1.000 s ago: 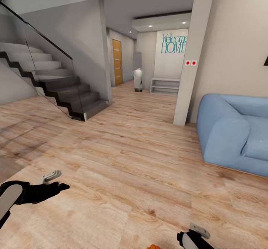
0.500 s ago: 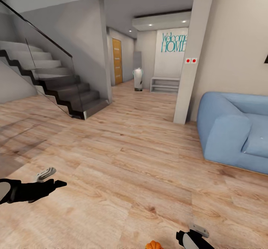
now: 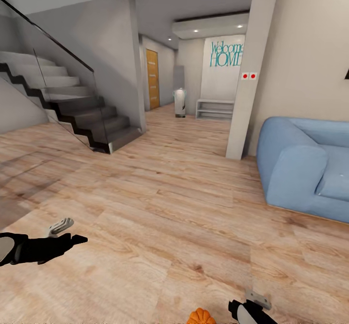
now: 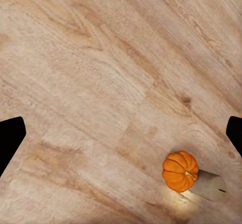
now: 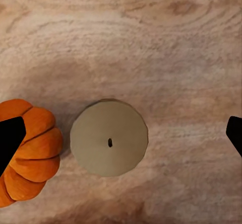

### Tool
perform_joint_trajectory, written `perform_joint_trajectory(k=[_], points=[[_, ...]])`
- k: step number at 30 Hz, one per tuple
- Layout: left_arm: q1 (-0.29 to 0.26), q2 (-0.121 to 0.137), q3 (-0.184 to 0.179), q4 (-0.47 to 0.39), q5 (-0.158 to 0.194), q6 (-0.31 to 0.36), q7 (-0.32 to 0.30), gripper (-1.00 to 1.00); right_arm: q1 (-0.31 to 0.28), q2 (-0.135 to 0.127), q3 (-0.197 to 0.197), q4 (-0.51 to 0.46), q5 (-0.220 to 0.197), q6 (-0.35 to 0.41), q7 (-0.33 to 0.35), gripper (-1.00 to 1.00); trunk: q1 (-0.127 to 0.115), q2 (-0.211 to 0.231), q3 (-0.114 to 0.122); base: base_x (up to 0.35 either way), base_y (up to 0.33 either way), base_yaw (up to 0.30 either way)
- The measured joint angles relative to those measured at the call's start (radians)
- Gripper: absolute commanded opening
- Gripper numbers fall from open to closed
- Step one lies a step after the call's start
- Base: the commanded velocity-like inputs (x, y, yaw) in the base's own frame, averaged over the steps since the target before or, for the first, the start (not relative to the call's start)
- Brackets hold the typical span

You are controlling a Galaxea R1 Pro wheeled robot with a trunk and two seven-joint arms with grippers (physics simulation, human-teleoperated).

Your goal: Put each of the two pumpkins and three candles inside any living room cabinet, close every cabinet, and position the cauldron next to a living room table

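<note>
Pumpkin (image 5: 27, 153) just beside, perhaps touching, candle (image 5: 109, 144) on floor (image 3: 184, 207).

Pale wood floor (image 3: 169, 207) fills the lower frame. Dark staircase (image 3: 82, 115) upper left, blue sofa (image 3: 305, 166) right, orange door (image 3: 152, 79) and teal "Welcome HOME" wall (image 3: 225, 67) behind.
</note>
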Motion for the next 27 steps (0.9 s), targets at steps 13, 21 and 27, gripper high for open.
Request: perform_joint_trajectory(k=[13,21,27], points=[[0.0,0.0,-0.001,0.0,-0.001,0.0,0.0,1.0,0.006,-0.005,0.0,0.0,-0.002,-0.042,0.0,1.0,0.05,-0.091,-0.041,0.0,0.0,0.0],[0.0,0.0,-0.004,0.0,-0.001,0.0,0.0,1.0,0.006,-0.004,0.0,0.0,-0.001,-0.042,0.002,1.0,0.054,-0.093,-0.072,0.0,0.0,0.0],[0.0,0.0,-0.005,0.0,-0.001,0.0,0.0,1.0,0.006,-0.002,0.0,0.0,0.0,-0.042,0.002,1.0,0.056,-0.095,-0.095,0.0,0.0,0.0]])
